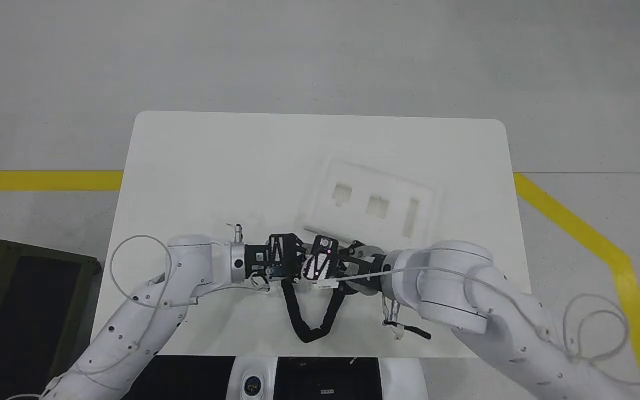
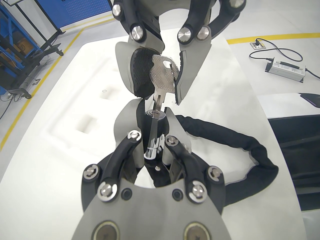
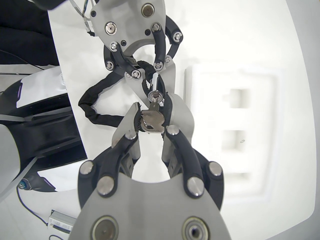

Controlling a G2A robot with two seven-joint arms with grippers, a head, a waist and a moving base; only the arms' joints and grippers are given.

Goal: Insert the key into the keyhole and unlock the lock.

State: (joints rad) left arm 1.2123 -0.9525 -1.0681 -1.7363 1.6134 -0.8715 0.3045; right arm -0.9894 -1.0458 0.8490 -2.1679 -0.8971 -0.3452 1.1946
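White worktop [image 1: 200, 160] carries a pale foam tray [image 1: 350, 215] with three recesses. Just off the tray's edge that faces the robot, the two hands meet tip to tip. The left hand [image 2: 152, 119] is clamped around the lock [image 2: 155, 131] at its chrome cylinder, and the black sleeved chain [image 2: 250, 156] loops away from the tray. The right hand [image 3: 152, 112] pinches the key [image 3: 152, 122] by its bow. The blade is partly in the keyhole [image 3: 155, 96], a short stretch of the blade outside it.

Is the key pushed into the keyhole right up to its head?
No: the key, clamped in the right hand, shows bare blade between its head and the keyhole of the lock that the left hand grips.
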